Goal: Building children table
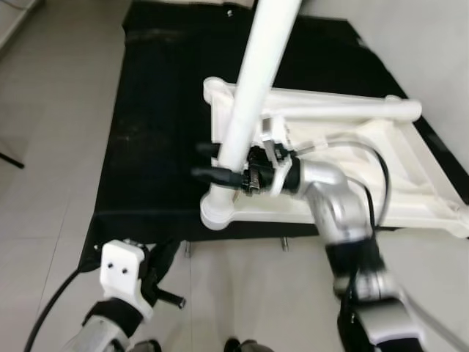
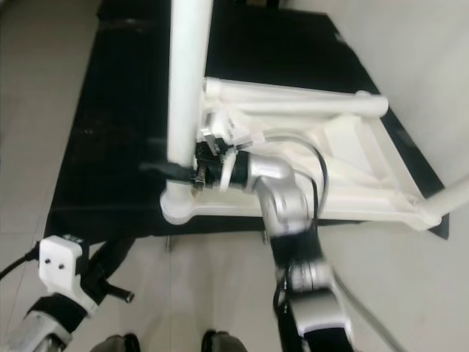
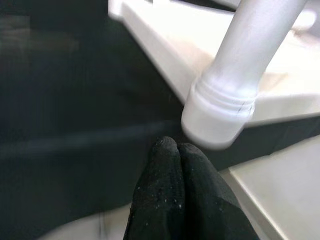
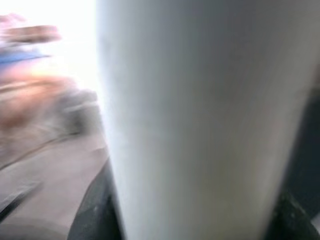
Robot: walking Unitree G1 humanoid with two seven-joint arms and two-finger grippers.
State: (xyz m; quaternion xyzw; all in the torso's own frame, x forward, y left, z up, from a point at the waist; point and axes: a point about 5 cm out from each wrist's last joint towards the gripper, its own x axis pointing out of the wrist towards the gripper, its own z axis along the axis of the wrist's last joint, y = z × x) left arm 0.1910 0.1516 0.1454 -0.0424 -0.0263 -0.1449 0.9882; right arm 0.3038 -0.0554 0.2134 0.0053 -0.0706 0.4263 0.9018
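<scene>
A white children's table frame (image 1: 410,176) lies upside down on a black mat (image 1: 146,147). One white table leg (image 1: 256,73) stands up from the socket (image 1: 218,210) at the frame's near left corner. My right gripper (image 1: 220,161) reaches in from the right and is shut on this leg low down, one black finger on each side; the right wrist view shows the leg (image 4: 200,120) pressed between them. My left gripper (image 3: 172,150) hangs low at the near left, shut and holding nothing, its tips a short way from the socket (image 3: 217,117).
The mat lies on a table above a pale tiled floor (image 1: 51,147). Two of the table's metal legs show just off the mat's near edge. Another white tube (image 2: 451,196) juts up at the frame's near right corner. My feet (image 1: 238,345) stand close to the mat.
</scene>
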